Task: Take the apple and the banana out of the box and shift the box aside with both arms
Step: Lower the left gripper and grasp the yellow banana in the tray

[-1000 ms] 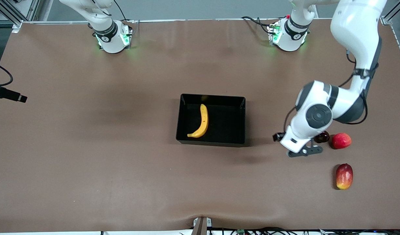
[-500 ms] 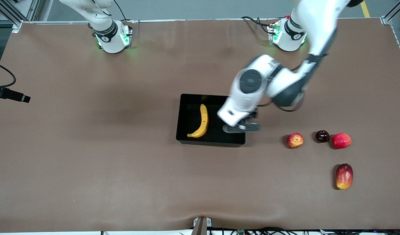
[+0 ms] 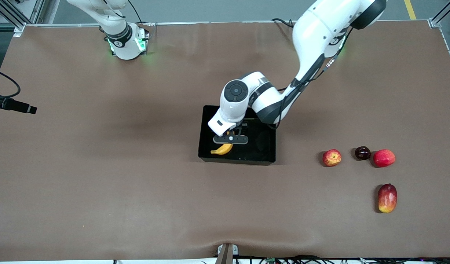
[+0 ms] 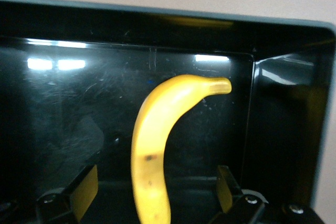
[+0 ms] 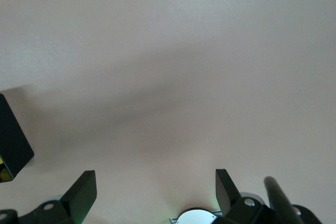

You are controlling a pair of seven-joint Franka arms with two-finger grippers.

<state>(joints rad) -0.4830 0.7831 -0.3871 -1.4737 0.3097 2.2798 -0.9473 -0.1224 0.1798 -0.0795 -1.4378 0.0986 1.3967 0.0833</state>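
Observation:
The yellow banana (image 3: 223, 149) lies in the black box (image 3: 263, 148) at the table's middle. My left gripper (image 3: 231, 139) is above the box, open, with one finger on each side of the banana's middle and touching nothing. In the left wrist view the banana (image 4: 152, 145) runs between my open fingertips (image 4: 84, 192), with the box wall (image 4: 283, 129) beside it. The small streaked red apple (image 3: 331, 157) sits on the table toward the left arm's end. My right gripper (image 5: 156, 179) is open and empty, high over bare table near its base; it waits.
Beside the apple lie a dark plum (image 3: 362, 153) and a red round fruit (image 3: 384, 158). A red-yellow mango (image 3: 387, 198) lies nearer the front camera. My black right gripper (image 3: 12, 105) juts in at the right arm's end. A box corner (image 5: 13, 135) shows in the right wrist view.
My left arm has swung from the fruits at its end of the table to the box and come down over the banana. The streaked apple, hidden before, now shows.

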